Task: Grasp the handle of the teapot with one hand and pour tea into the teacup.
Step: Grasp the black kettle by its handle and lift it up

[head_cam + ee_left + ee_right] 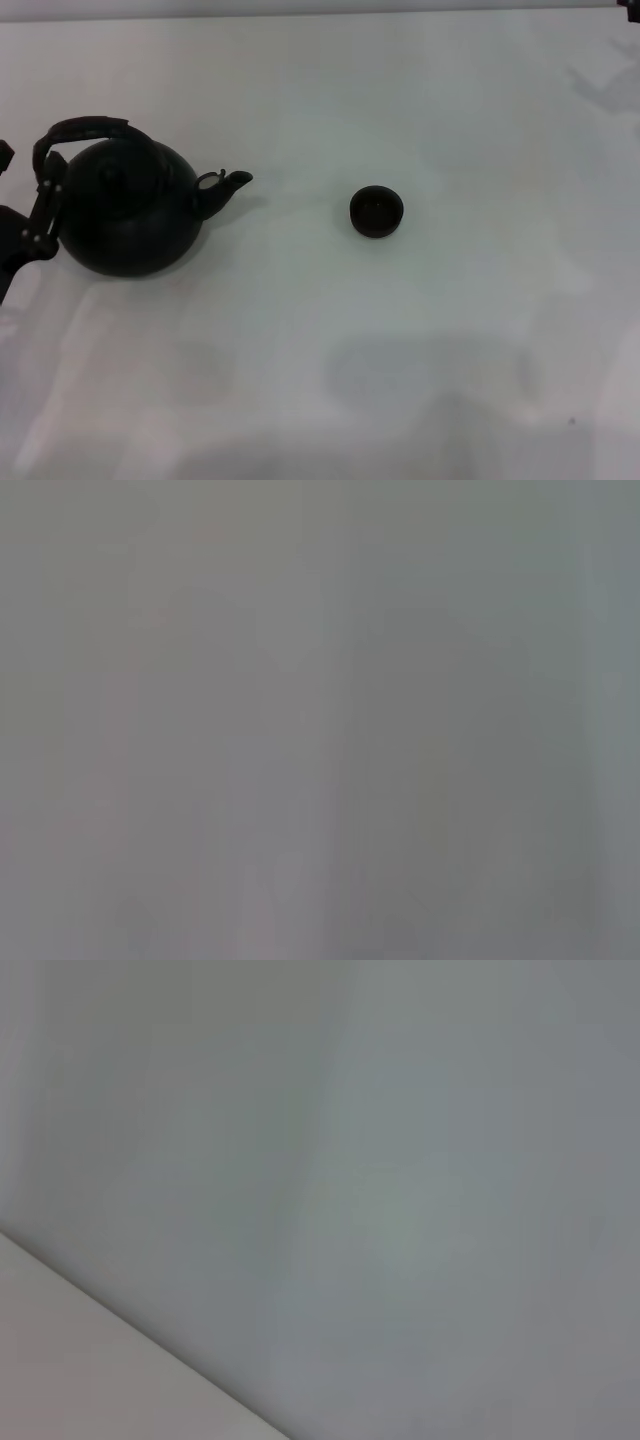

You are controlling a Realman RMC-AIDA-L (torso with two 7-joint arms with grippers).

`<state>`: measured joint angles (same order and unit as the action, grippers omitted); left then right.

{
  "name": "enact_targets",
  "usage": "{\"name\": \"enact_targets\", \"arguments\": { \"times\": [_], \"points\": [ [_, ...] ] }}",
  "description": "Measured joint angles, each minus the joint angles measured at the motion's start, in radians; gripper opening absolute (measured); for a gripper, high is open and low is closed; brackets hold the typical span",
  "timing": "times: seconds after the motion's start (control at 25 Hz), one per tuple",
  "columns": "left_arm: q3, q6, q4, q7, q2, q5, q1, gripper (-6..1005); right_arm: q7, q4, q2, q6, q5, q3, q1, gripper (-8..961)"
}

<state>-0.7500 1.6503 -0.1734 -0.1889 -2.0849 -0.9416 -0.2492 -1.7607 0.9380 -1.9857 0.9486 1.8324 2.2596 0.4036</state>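
The matte-black teapot (125, 210) stands upright at the left of the white table in the head view, with its short spout (225, 185) pointing right toward the teacup. Its dark arched handle (85, 128) rises over the lid. The tiny dark teacup (377, 211) sits upright near the table's middle, well apart from the spout. My left gripper (30, 215) is at the far left edge, right against the teapot's left side by the foot of the handle. My right gripper (630, 5) shows only as a dark sliver in the top right corner, far from both. Both wrist views show only blank grey surface.
The white table (420, 380) stretches to the right of and in front of the teacup. A faint shadow lies on it near the top right corner. The table's back edge runs along the top of the head view.
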Motion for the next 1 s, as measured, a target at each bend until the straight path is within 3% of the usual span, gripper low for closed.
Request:
{"name": "enact_targets", "arguments": {
  "times": [0.56,1.0],
  "points": [
    [0.001,-0.112,0.004,-0.081,-0.001,0.013,-0.035,543,-0.002,-0.001,-0.008,-0.056,-0.003,0.0,-0.014,851],
    [0.014,-0.127,-0.017,-0.107,-0.004,0.017,-0.028,539,-0.015,-0.019,-0.012,-0.086,-0.002,-0.002,-0.015,850]
  ]
}}
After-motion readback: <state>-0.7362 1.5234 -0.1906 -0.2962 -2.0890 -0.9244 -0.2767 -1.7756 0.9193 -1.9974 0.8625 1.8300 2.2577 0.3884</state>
